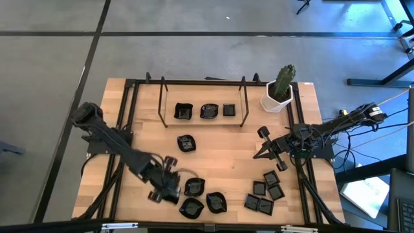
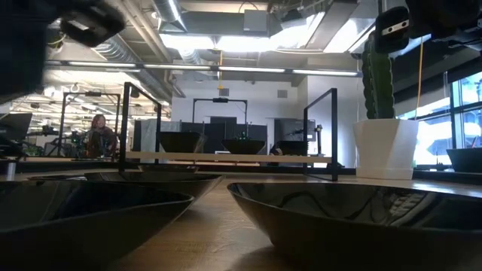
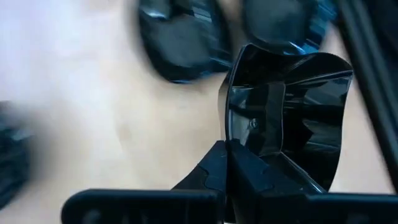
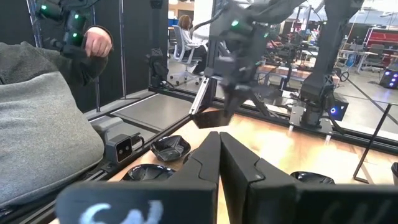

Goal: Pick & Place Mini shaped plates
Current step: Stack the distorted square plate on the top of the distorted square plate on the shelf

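A pale wooden table with a black metal frame, seen from above. At its left edge the dark left arm reaches toward the near edge, and the left gripper is closed on the rim of one tiny glossy black rounded dish; in the left wrist view the dish stands tilted between the fingers, and the table behind it is blurred. Just right of that gripper, three rounded glossy black mini plates lie close together at the near edge. One more black mini plate sits alone near the table's centre. Toward the far edge a wooden shelf with black wire ends holds three more small black dishes in a row. At the far right corner stands a white plant pot with a green cactus. Below it the right gripper hovers by the right edge, fingers shut together with nothing between them. Near the right corner of the near edge lies a cluster of small black square plates; their exact number is hard to make out. In the right wrist view a person's hand and grey sleeve show beyond the table
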